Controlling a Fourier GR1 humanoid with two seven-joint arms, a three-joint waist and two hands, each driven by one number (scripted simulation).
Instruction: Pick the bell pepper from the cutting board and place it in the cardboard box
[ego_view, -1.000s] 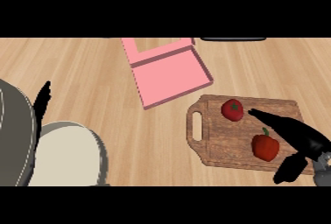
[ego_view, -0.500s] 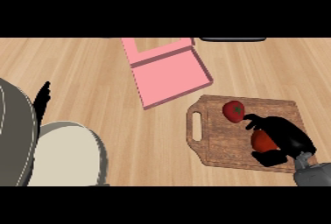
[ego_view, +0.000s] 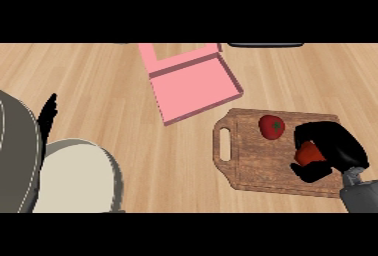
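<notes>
A red bell pepper (ego_view: 311, 153) is gripped by the curled right robot hand (ego_view: 334, 146) over the cutting board (ego_view: 251, 160); the left robot hand (ego_view: 49, 112) is held open.

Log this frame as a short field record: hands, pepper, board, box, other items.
right hand: curled round the bell pepper, over the cutting board
left hand: open, resting at the view's left
other item on board: tomato, apart from the hand
box: pink, open, beyond the board, nothing in it
task state: pepper not yet in box
</notes>
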